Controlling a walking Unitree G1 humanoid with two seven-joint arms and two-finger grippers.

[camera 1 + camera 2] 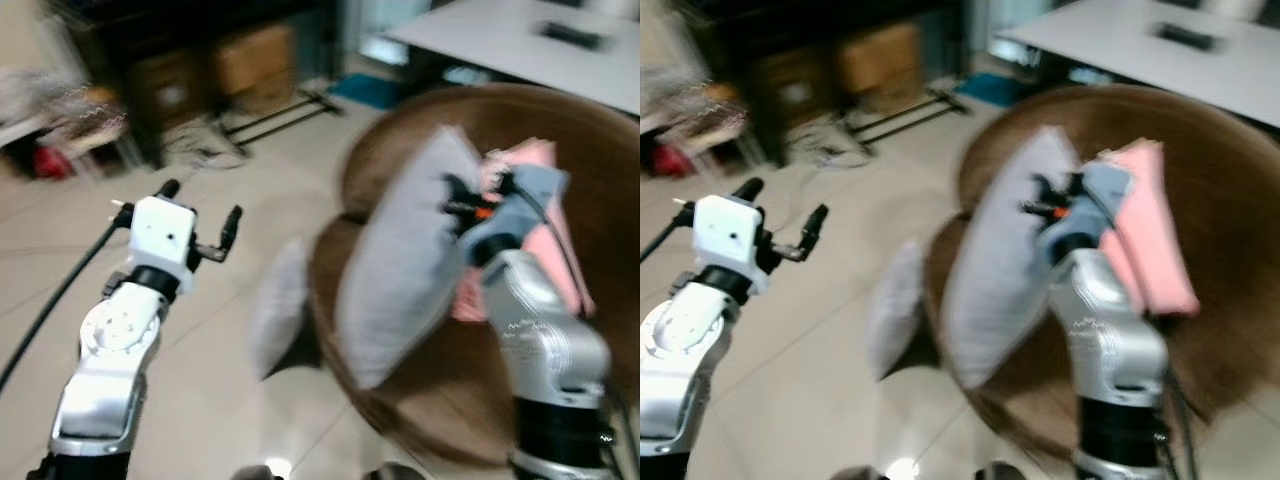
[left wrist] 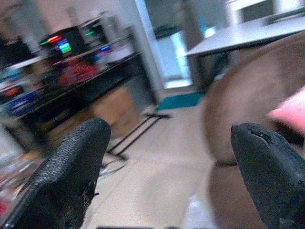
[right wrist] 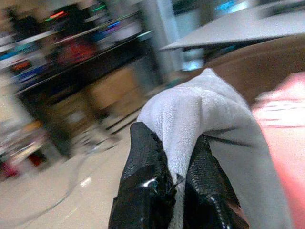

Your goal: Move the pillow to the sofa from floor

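R gripper pinches the grey pillow by its edge, held over the brown sofa at my 1 o'clock. L gripper spread wide, at 10 o'clock, holding nothing. A 2nd pillow leans against the sofa on the floor.

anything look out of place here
Yes: a second grey pillow stands on the floor, leaning against the brown sofa, while the right pincer holds a grey pillow over the seat.

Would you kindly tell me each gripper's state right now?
Left gripper: open, empty.
Right gripper: shut on the grey pillow.
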